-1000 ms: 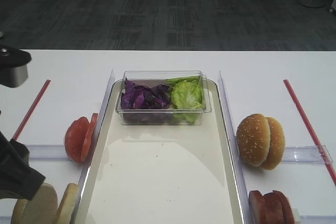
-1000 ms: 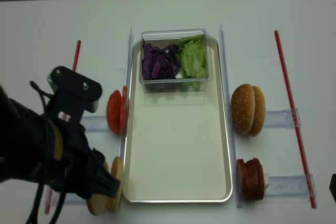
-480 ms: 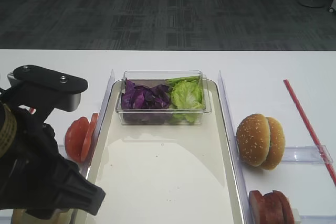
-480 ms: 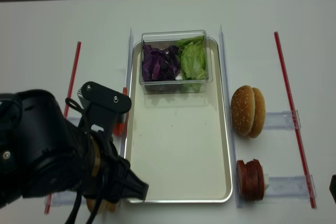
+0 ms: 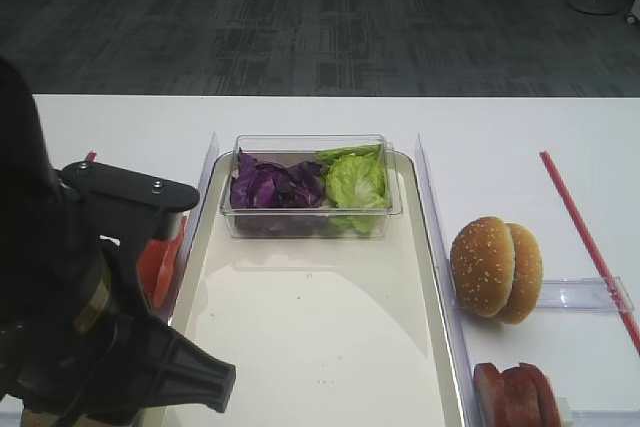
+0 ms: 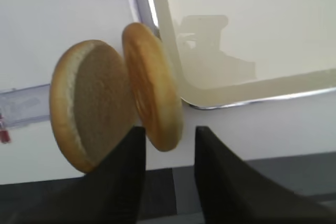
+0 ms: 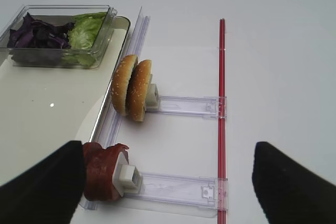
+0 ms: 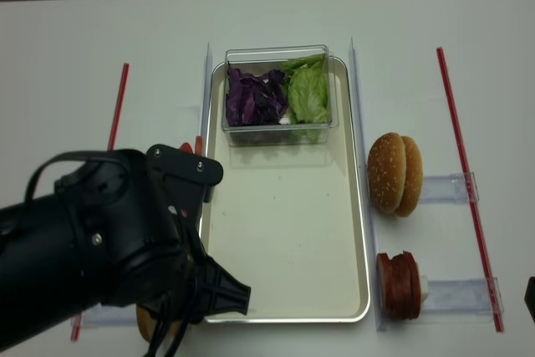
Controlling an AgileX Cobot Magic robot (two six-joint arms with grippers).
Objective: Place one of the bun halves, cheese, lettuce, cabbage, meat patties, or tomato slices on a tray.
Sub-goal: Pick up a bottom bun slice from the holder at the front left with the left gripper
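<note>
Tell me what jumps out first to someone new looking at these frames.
The bulky black left arm fills the near-left of both overhead views, its gripper straddling one of two upright bun halves beside the tray's corner. The long cream tray in the middle is bare except for a clear box of purple cabbage and green lettuce at its far end.

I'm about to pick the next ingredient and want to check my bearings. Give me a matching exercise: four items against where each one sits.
Items:
1. cabbage
2. lettuce
3. sesame buns
4. meat patties

Places:
A. right of the tray, near end
B. clear box, left half
C. right of the tray, mid-length
D. clear box, right half

Pairs: 1-B, 2-D, 3-C, 4-A
</note>
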